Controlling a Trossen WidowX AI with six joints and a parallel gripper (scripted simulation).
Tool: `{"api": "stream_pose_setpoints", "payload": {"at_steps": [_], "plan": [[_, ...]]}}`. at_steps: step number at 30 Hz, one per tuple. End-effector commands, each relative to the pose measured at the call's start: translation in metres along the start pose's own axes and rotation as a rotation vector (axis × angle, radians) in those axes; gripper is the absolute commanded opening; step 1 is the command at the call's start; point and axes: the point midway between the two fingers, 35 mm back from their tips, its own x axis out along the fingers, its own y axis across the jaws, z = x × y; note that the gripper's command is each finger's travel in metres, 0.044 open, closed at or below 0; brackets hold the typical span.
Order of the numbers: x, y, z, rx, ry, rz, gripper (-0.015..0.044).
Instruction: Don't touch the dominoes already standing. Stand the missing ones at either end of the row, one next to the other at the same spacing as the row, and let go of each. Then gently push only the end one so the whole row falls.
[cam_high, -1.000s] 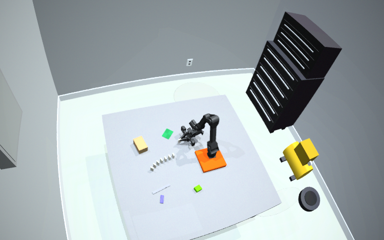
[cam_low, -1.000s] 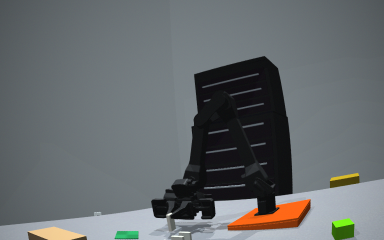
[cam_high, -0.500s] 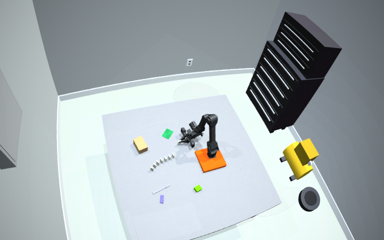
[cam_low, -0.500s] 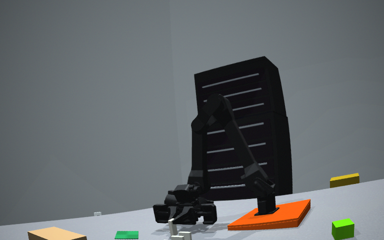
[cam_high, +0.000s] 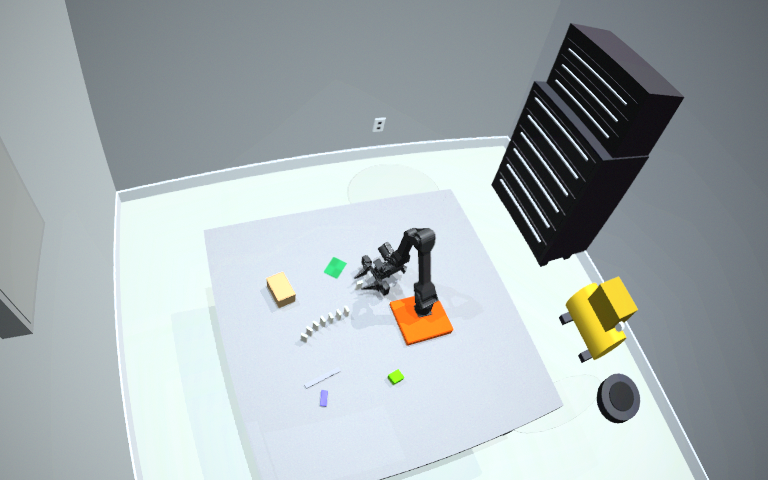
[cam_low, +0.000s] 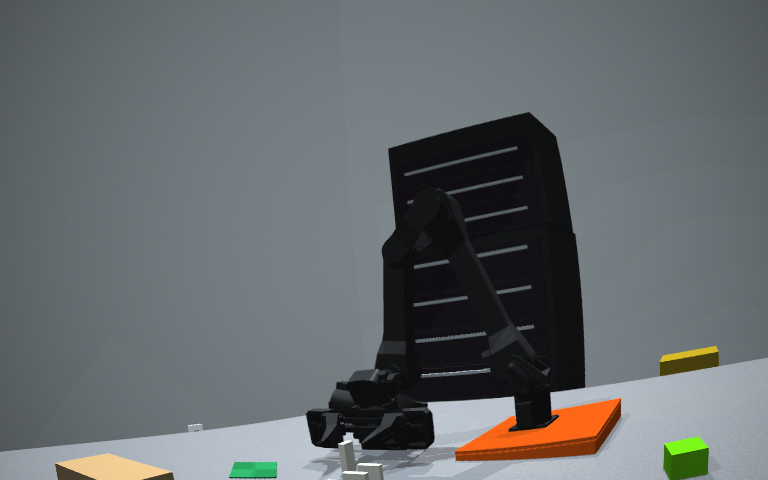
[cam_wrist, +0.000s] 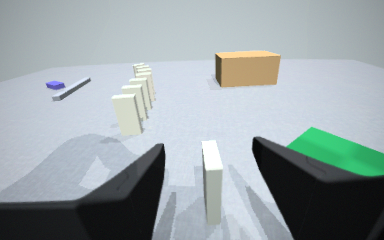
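My tool (cam_high: 360, 282) (cam_low: 346, 434) (cam_wrist: 208, 146) is a bit more than half open, low over the worktop (cam_high: 470, 384) (cam_low: 271, 438) (cam_wrist: 185, 110), with hold of nothing. The loose domino (cam_high: 359, 284) (cam_low: 346, 456) (cam_wrist: 212, 182) stands upright between my fingertips, a gap on either side. The standing row (cam_high: 323, 320) (cam_low: 369, 470) (cam_wrist: 136, 102) runs away ahead of me to the left, well apart from this domino, so I judge the spacing too wide and its facing off from the nearest one's. If I leave it so, the push may die in that gap. Backing out crookedly, a finger could clip its side and topple it. If I regrip and slide it leftward, my left finger could knock the row's near end down too soon.
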Motion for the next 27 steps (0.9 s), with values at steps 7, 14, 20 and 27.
{"api": "stream_pose_setpoints", "payload": {"at_steps": [7,14,20,27], "plan": [[-0.002,-0.002,0.025,0.002,-0.002,0.0,0.044],[-0.004,-0.001,0.05,0.01,0.008,0.002,0.044],[0.019,-0.011,0.034,0.417,0.349,0.019,0.044],[0.03,-0.016,0.031,0.913,0.812,-0.233,0.044]]}}
